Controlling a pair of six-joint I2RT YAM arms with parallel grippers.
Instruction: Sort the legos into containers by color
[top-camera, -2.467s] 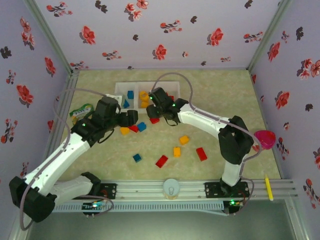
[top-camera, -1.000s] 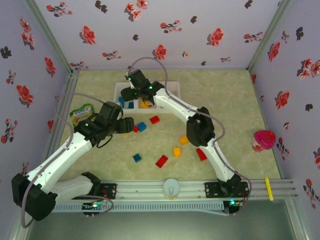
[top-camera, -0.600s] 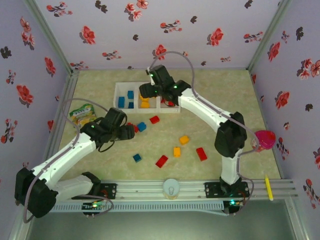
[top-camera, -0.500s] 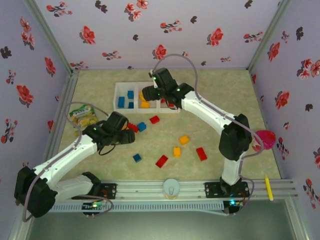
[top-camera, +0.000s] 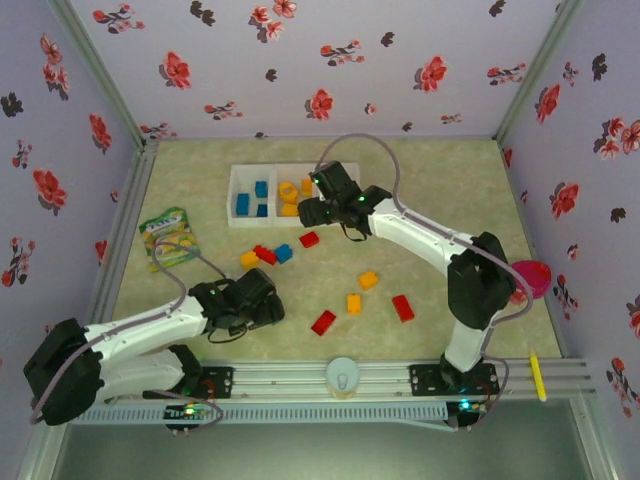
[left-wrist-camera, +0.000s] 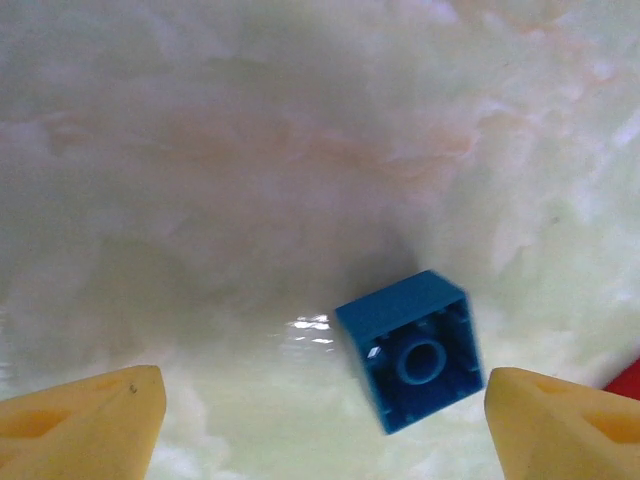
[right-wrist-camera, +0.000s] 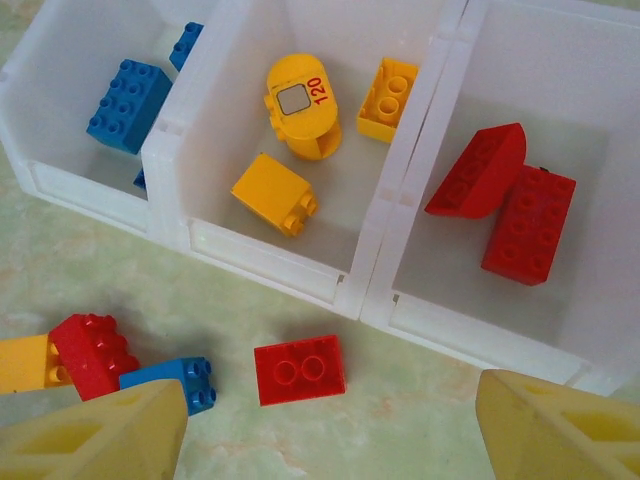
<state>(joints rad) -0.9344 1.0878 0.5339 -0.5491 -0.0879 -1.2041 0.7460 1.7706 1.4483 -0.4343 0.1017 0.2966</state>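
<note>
The white tray (top-camera: 233, 196) of three containers lies at the back. In the right wrist view its compartments (right-wrist-camera: 268, 268) hold blue legos (right-wrist-camera: 128, 92) on the left, yellow ones (right-wrist-camera: 303, 105) in the middle and red ones (right-wrist-camera: 530, 225) on the right. My right gripper (top-camera: 313, 215) hangs open just in front of the tray, above a loose red brick (right-wrist-camera: 300, 370). My left gripper (top-camera: 268, 308) is low near the front, open around an upturned blue brick (left-wrist-camera: 415, 350) on the table. That brick lies closer to the right finger (left-wrist-camera: 565, 420), apart from both.
Loose bricks lie mid-table: yellow (top-camera: 249, 259), red (top-camera: 265, 254) and blue (top-camera: 284, 252) in a cluster, then yellow (top-camera: 369, 279), yellow (top-camera: 353, 303), red (top-camera: 323, 322), red (top-camera: 402, 307). A green packet (top-camera: 168, 232) lies left, a pink cup (top-camera: 530, 278) right.
My left arm swung down from the brick cluster to the lone blue brick near the front and its jaws widened slightly. My right gripper moved from over the tray to its front edge.
</note>
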